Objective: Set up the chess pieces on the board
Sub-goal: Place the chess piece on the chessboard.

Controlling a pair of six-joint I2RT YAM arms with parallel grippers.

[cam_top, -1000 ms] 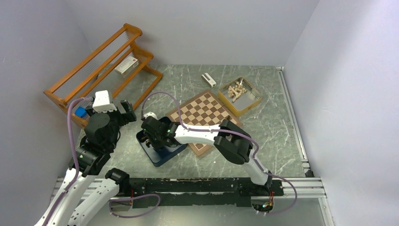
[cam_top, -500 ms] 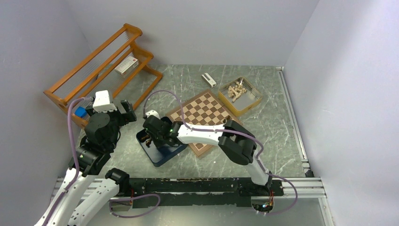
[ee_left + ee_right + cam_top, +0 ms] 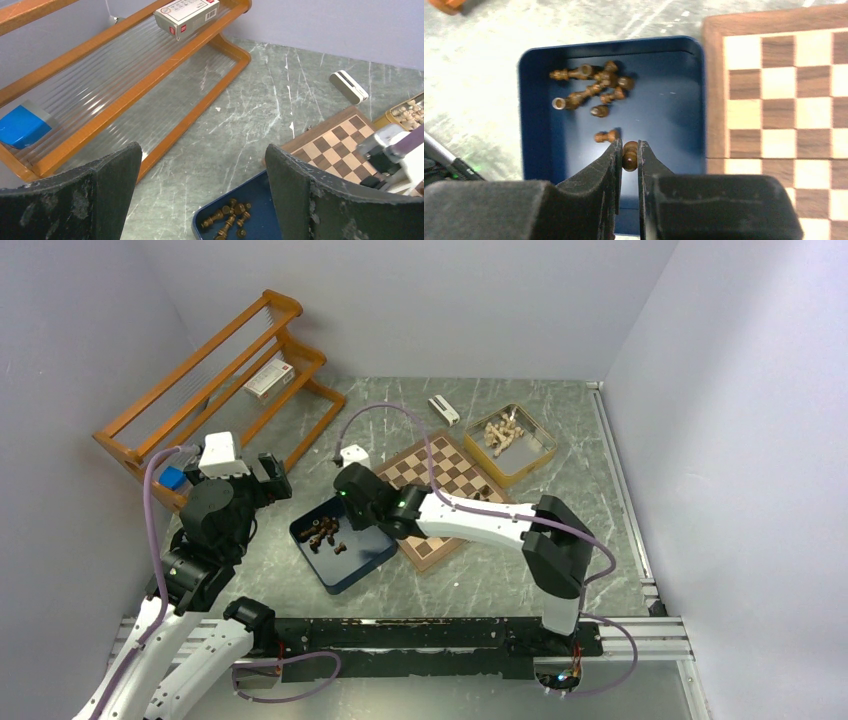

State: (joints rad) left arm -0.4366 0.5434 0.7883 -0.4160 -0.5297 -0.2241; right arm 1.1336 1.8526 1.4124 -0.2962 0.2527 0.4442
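Over square blue box (image 3: 664, 112), round-headed brown wooden piece (image 3: 629, 156)

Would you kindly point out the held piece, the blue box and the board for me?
held piece (image 3: 629, 155), right wrist view, on its rounded top.
blue box (image 3: 664, 100), right wrist view, on its bare floor.
board (image 3: 779, 114), right wrist view, on a dark square.

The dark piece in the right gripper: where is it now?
Right wrist view, centre: the dark piece is pinched in the right gripper over the dark blue box, loose chess pieces up-left of it, the board to the right.
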